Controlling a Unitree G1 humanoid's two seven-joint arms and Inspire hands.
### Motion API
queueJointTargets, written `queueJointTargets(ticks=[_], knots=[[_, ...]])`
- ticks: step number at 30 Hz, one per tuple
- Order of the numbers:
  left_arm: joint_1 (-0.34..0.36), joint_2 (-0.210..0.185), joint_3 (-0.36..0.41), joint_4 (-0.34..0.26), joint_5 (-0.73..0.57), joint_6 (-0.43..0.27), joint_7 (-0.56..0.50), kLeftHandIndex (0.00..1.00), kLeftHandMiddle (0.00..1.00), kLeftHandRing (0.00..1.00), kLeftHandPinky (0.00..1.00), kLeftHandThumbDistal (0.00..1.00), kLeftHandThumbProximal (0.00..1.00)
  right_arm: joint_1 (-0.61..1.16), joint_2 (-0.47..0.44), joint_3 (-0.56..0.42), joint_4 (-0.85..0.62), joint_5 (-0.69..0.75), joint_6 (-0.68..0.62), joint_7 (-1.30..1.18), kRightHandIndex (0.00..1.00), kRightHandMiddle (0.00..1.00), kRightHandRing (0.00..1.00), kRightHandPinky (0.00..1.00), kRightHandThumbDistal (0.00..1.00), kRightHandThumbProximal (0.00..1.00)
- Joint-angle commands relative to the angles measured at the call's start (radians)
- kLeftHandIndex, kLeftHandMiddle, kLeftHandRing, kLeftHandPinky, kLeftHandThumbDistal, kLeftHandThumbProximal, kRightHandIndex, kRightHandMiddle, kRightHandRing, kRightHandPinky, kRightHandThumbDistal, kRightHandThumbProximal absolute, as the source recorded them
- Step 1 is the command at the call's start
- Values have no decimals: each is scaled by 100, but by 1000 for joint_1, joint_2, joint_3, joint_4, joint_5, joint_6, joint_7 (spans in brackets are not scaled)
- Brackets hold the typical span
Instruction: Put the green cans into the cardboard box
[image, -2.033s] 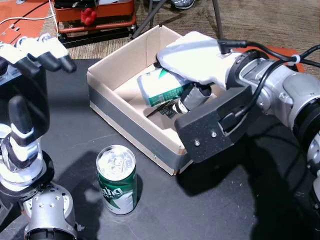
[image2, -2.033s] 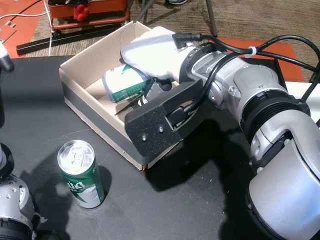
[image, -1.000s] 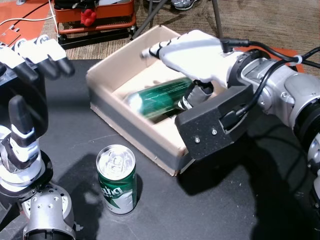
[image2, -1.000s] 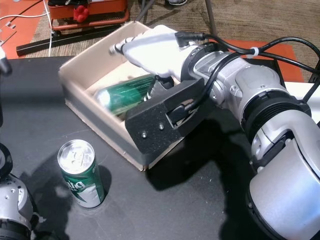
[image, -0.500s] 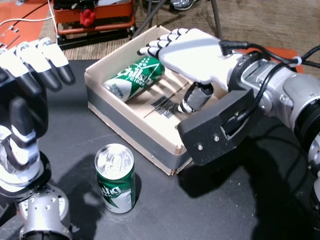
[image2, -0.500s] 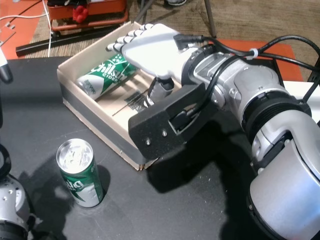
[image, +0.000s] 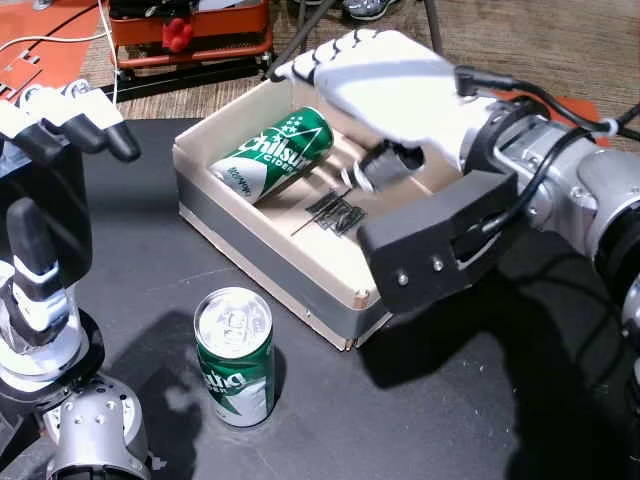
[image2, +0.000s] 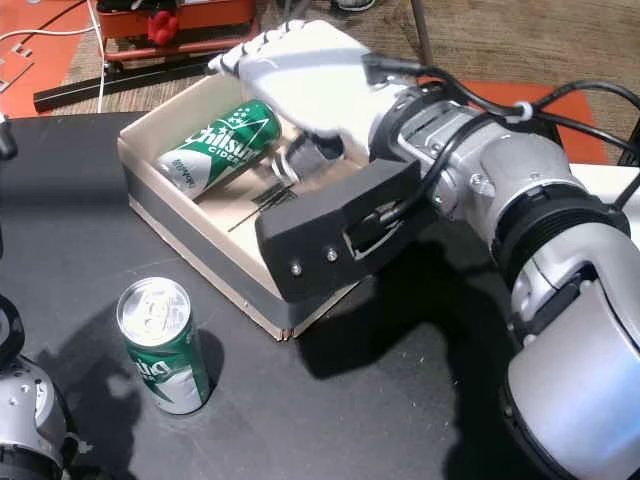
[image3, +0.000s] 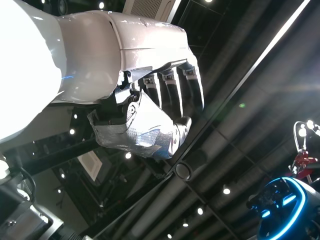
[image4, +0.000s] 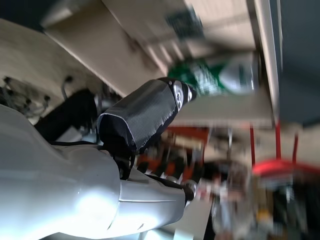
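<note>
One green can lies on its side inside the cardboard box, against its far left wall. Another green can stands upright on the black table, in front of the box. My right hand hovers open above the box, fingers spread, holding nothing. The right wrist view shows its thumb over the blurred can. My left hand is raised at the table's left, fingers bent, empty, well left of the standing can.
The black table extends in front of and to the right of the box. Beyond its far edge sit red-orange equipment, an orange mat with cables and metal stand legs on carpet.
My right hand let go of the can, which rolled to the box's far left side. The hand opened and rose above the box. The standing can has not moved.
</note>
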Motion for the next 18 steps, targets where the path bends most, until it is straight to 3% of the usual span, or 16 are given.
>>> queueJointTargets(ticks=[1, 4, 10, 17, 18], knots=[[-3, -12, 8, 3, 3, -3, -8, 35, 47, 50, 61, 33, 0, 53, -8, -21, -22, 21, -13, -125, 63, 64, 68, 72, 65, 0], [-3, -12, 10, 4, 5, -2, -8, 33, 46, 49, 62, 34, 0, 103, -6, -36, -44, 19, -28, -288, 40, 46, 55, 61, 57, 0], [-2, -5, 8, 7, 9, -8, -8, 37, 48, 51, 62, 33, 4, 199, -39, -58, -107, 30, -111, -421, 24, 27, 36, 39, 49, 0], [-3, 9, 6, 13, 7, -8, -8, 35, 47, 51, 64, 34, 5, 346, -119, -139, -254, 90, -195, -460, 22, 21, 29, 28, 54, 0], [-1, 10, 9, 15, 12, -6, -8, 34, 47, 50, 62, 38, 5, 374, -130, -158, -282, 106, -207, -460, 22, 21, 29, 28, 52, 0]])
